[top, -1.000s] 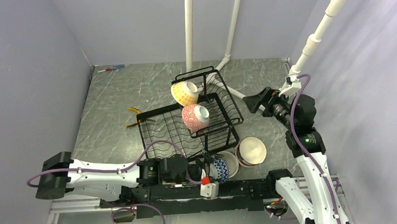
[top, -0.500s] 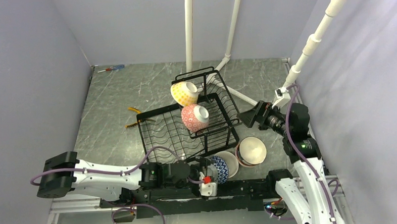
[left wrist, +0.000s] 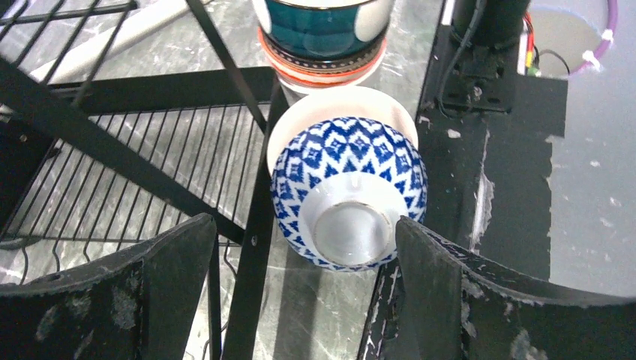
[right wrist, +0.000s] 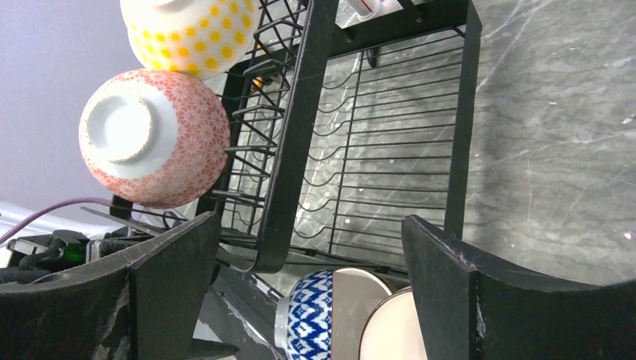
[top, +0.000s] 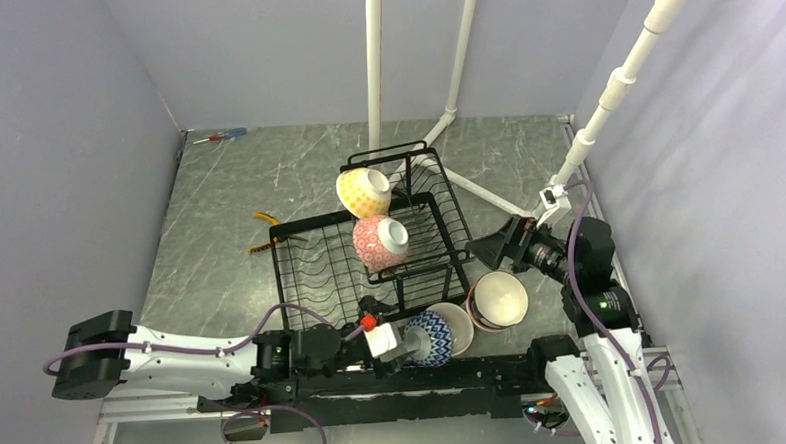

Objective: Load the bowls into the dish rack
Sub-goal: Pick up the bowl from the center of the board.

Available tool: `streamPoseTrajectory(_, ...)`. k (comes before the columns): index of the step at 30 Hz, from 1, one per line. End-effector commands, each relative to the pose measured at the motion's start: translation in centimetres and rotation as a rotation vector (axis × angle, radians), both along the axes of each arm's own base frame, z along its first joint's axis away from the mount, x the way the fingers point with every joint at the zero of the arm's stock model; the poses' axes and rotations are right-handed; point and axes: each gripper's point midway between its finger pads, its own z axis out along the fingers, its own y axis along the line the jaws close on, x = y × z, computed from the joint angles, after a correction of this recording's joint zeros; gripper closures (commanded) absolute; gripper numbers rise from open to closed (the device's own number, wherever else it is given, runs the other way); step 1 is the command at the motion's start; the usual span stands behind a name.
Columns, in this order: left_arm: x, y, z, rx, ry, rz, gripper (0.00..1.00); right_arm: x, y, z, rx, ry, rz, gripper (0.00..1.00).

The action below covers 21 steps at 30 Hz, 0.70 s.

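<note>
The dish rack [top: 281,262] sat slantwise on the grey marbled tabletop [top: 227,189], its right near corner crowded by bowls, with the black rail [top: 476,374] of the arm bases just beside them. Bare tabletop lay open to the rack's left and beyond it, apart from pliers [top: 262,233] near its left edge and a screwdriver [top: 220,135] in the far left corner. Lilac walls [top: 55,147] closed three sides, and white poles [top: 374,53] stood at the far end.

The yellow dotted bowl [top: 364,191] and pink-red bowl [top: 380,243] rested tilted in the upper basket. The blue-white zigzag bowl [left wrist: 349,191] lay on its side in a white bowl [left wrist: 330,97], foot toward the left jaws, which stood wide on either side of it; contact could not be told. A stack of bowls [top: 499,297] stood just right. The right jaws hung wide and empty above the rack's right end.
</note>
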Motion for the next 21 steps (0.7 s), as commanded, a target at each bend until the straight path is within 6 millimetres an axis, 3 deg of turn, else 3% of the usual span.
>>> streamPoseTrajectory(1, 1.4, 0.4, 2.0, -0.119, 0.056, 0.104, 0.05, -1.2, -0.6, 0.5, -0.043, 0.024, -0.026, 0.06)
streamPoseTrajectory(4, 1.9, 0.7, 1.7, -0.100, 0.062, 0.132, 0.05, -0.9, -0.4, 1.8, -0.012, -0.026, -0.029, 0.09)
streamPoseTrajectory(8, 2.4, 1.1, 1.4, -0.088, 0.070, 0.152, 0.05, 0.0, 0.9, 1.0, 0.035, 0.005, 0.041, 0.27)
streamPoseTrajectory(11, 2.2, 1.0, 1.2, -0.079, 0.073, 0.127, 0.05, 0.8, 1.5, 1.2, 0.061, 0.002, 0.078, 0.32)
streamPoseTrajectory(21, -3.2, -1.4, -0.3, 0.151, -0.073, -0.320, 0.05, 3.1, 2.2, 3.0, 0.066, -0.053, 0.112, 0.36)
